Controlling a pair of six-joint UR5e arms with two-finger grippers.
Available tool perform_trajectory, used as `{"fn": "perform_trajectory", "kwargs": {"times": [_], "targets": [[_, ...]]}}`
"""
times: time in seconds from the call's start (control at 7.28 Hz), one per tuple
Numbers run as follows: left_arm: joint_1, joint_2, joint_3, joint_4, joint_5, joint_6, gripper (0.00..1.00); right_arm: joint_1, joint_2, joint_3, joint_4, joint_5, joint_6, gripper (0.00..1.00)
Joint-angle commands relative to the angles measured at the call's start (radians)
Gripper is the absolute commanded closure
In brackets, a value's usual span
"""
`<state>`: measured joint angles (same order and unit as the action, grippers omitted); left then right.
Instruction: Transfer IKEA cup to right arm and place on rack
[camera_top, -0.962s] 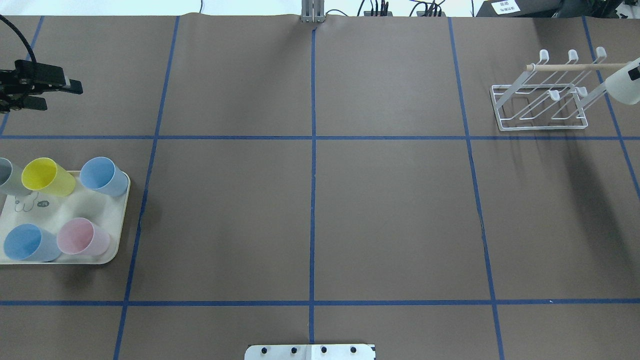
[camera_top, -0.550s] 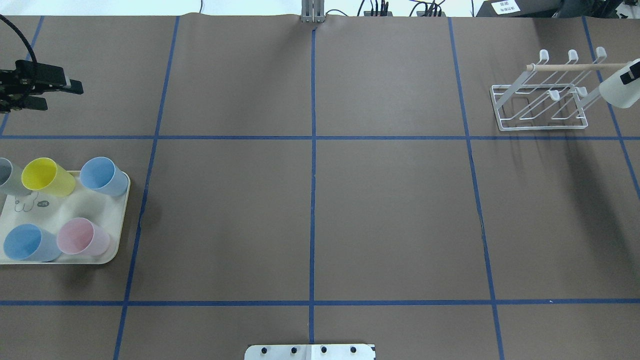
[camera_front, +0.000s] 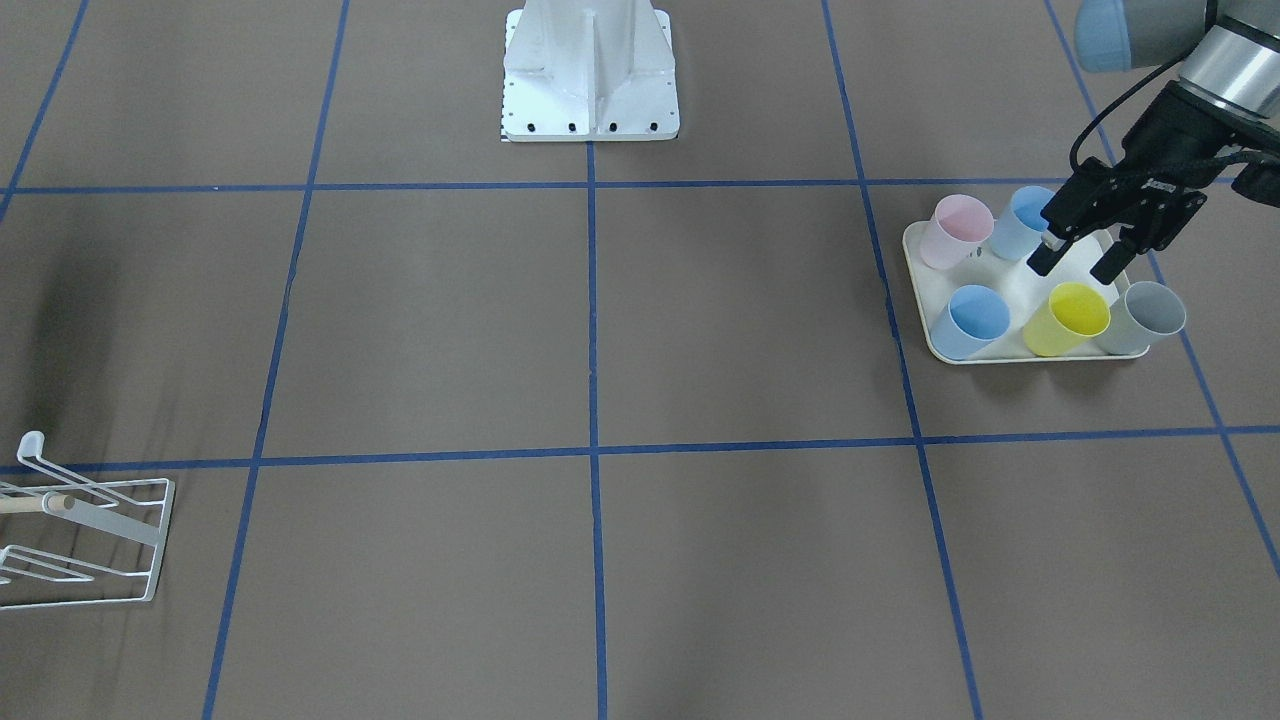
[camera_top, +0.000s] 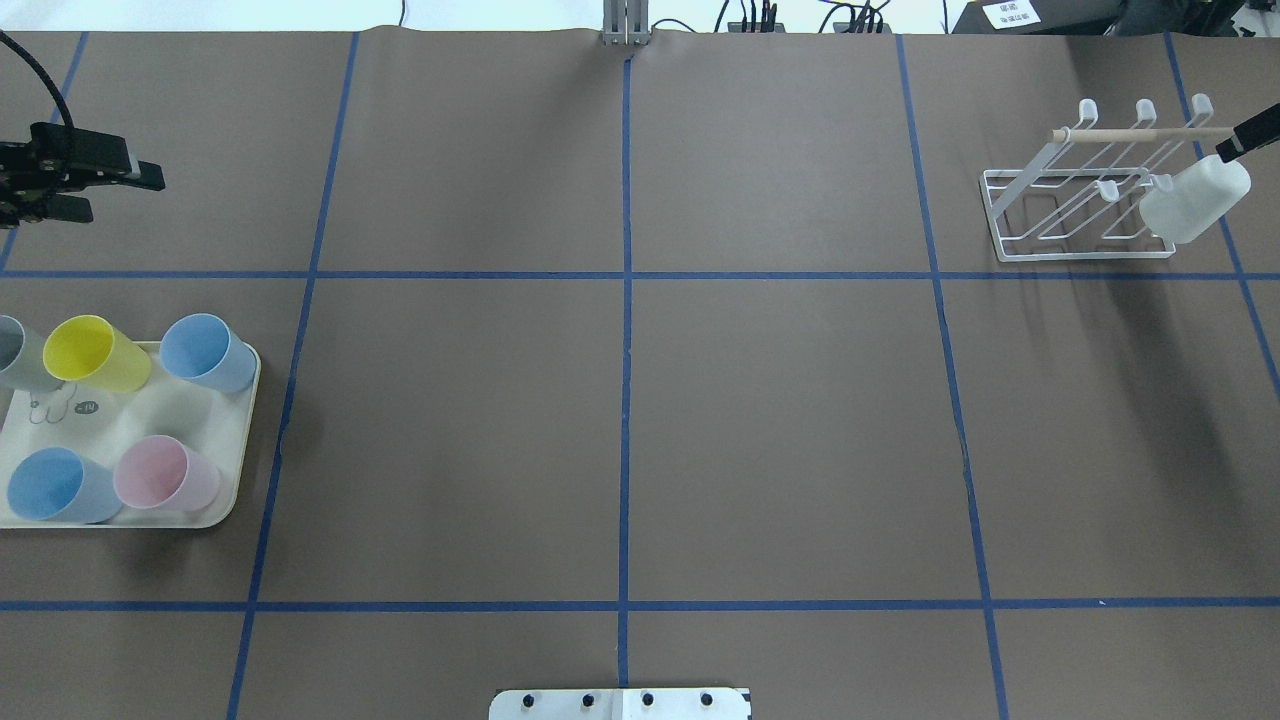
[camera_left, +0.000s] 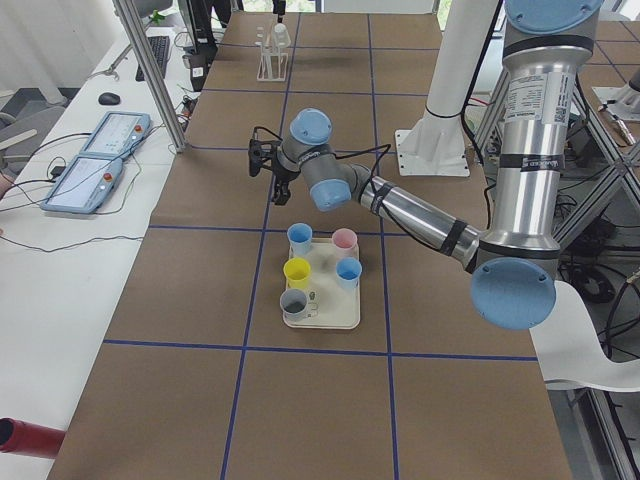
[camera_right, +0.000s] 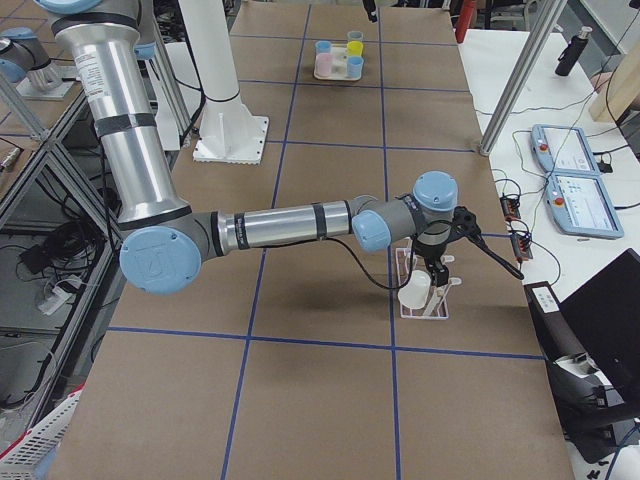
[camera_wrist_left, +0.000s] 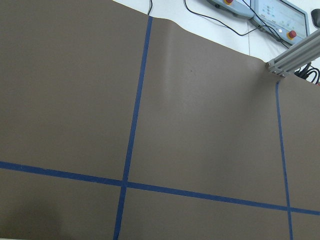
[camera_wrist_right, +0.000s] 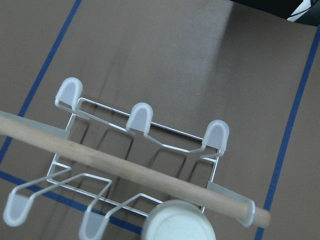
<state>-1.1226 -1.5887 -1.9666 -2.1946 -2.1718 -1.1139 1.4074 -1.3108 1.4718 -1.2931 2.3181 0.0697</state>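
Note:
A white cup (camera_top: 1195, 203) hangs upside down on a slanted prong at the right end of the white wire rack (camera_top: 1080, 215), under its wooden dowel. Only one dark finger of my right gripper (camera_top: 1235, 148) shows, just up and right of the cup and apart from it. The right wrist view looks down on the rack (camera_wrist_right: 145, 145), with the cup's base (camera_wrist_right: 177, 222) at the bottom edge. My left gripper (camera_front: 1080, 262) is open and empty above the cream tray (camera_front: 1015, 290).
The tray (camera_top: 150, 420) at the table's left holds several cups: yellow (camera_top: 95, 352), pink (camera_top: 165, 475), two blue and a grey. Blue tape lines cross the brown table. The robot's base plate (camera_front: 590, 100) is at mid-table.
The white cup has moved down and left from the right gripper onto the rack's prong. The gripper's finger has opened off it. The left arm barely moved.

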Motion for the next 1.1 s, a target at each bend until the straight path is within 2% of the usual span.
{"fn": "perform_trajectory", "kwargs": {"times": [0.0,0.14,0.41,0.82,0.96], "targets": [[-0.049,0.091,0.006,0.103,0.004,0.301,0.0,0.002,-0.01,0.056,-0.008,0.004,0.005,0.0],[-0.048,0.151,0.053,0.105,0.038,0.421,0.0,0.002,-0.016,0.093,-0.008,0.009,0.074,0.0],[-0.049,0.216,0.161,0.099,0.03,0.634,0.0,0.001,-0.018,0.149,-0.008,0.065,0.2,0.0],[-0.046,0.193,0.287,0.085,0.027,0.648,0.0,-0.034,-0.048,0.269,-0.008,0.096,0.369,0.0],[-0.045,0.169,0.329,0.085,0.027,0.637,0.0,-0.037,-0.048,0.272,-0.008,0.096,0.381,0.0]]}}
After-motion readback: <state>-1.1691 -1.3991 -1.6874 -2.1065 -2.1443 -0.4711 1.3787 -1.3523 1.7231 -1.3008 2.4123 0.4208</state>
